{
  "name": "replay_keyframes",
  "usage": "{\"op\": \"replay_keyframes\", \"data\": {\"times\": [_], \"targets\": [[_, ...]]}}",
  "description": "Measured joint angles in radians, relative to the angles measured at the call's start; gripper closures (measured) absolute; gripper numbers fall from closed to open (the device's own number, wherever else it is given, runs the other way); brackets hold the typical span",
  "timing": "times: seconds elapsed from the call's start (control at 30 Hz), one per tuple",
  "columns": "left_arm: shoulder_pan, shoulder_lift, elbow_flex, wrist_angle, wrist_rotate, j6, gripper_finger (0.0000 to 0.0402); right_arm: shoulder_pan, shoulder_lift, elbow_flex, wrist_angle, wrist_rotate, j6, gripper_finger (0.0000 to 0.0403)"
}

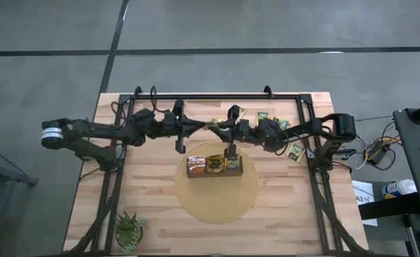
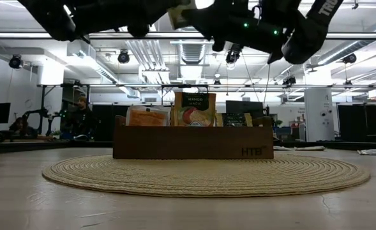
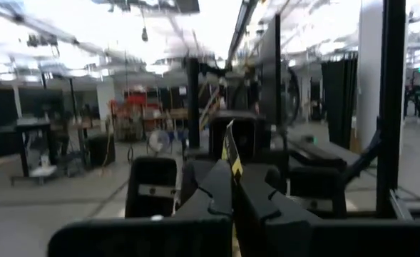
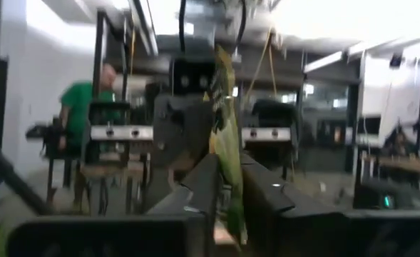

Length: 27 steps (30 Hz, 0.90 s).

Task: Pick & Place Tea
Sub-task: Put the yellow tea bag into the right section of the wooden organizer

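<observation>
only from the high view is the handover laid out: the left gripper (image 1: pixel 198 124) and right gripper (image 1: pixel 219 125) are met tip to tip above the far edge of the round woven mat (image 1: pixel 217 203), a green-and-yellow tea sachet (image 1: pixel 214 123) held between them. in the left wrist view the sachet (image 3: pixel 230 151) is seen edge-on, clamped between closed fingers (image 3: pixel 208 193). in the right wrist view it (image 4: pixel 226 143) sits between that arm's fingers (image 4: pixel 199 187), though whether it is gripped cannot be told. the low and high views show sachets standing upright in the wooden box (image 2: pixel 193 142). loose sachets (image 1: pixel 279 123) lie at the far right; their prints are hard to make out.
</observation>
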<state>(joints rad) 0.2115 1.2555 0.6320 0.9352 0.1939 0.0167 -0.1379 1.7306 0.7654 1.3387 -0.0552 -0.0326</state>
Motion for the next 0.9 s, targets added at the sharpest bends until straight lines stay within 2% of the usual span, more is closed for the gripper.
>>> {"op": "replay_keyframes", "data": {"times": [0.1,0.2,0.37,0.5,0.57,0.7,0.9], "targets": [[0.000,-0.013,0.029,-0.128,0.000,0.006,0.0401,-0.001,-0.057,0.000,-0.154,0.003,-0.006,0.0309],[0.000,-0.022,0.098,-0.382,-0.013,0.045,0.0401,-0.001,-0.132,0.013,-0.368,0.003,-0.008,0.0262],[0.000,-0.010,0.255,-0.842,-0.112,0.136,0.0401,-0.001,-0.234,0.134,-0.934,0.003,-0.014,0.0199],[0.000,0.004,0.321,-0.982,-0.122,0.160,0.0401,-0.001,-0.241,0.268,-1.311,0.003,-0.043,0.0170],[0.000,0.011,0.337,-1.006,-0.105,0.167,0.0401,0.001,-0.230,0.311,-1.384,0.002,-0.061,0.0163],[-0.002,0.023,0.348,-1.047,-0.075,0.172,0.0401,0.003,-0.204,0.359,-1.412,-0.031,-0.074,0.0161],[-0.004,0.025,0.345,-1.049,-0.074,0.179,0.0401,0.000,-0.161,0.392,-1.414,-0.030,-0.076,0.0197]]}}
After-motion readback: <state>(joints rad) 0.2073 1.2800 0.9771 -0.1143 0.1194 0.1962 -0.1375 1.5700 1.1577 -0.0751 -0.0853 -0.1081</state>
